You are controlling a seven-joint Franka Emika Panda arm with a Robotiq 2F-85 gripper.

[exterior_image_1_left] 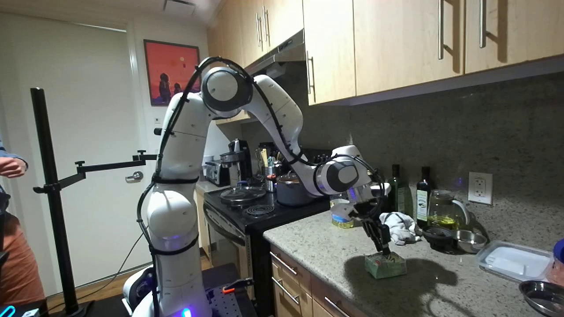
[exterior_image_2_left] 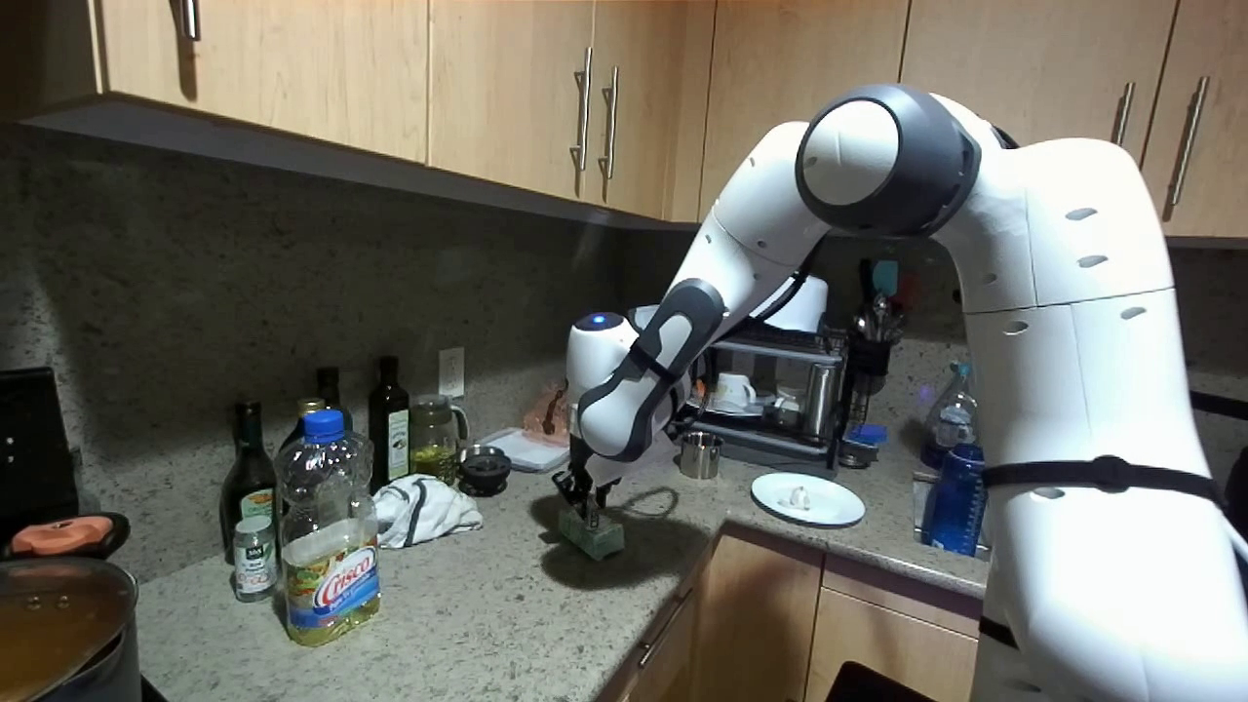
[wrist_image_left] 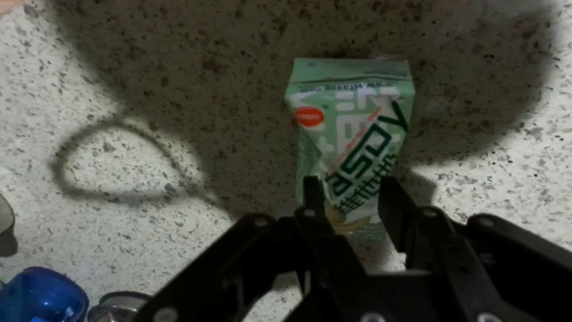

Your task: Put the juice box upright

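black fingers (wrist_image_left: 315, 201) hover over the juice box (wrist_image_left: 353, 141), partly hiding it.

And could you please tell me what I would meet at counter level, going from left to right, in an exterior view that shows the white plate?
Pot, small jar, Crisco bottle, striped cloth, juice box, metal cup, white plate, blue bottle.

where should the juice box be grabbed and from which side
The juice box lies printed face up, so come from above and probably grip its long sides near one end, where the gripper can pinch across its narrower width.
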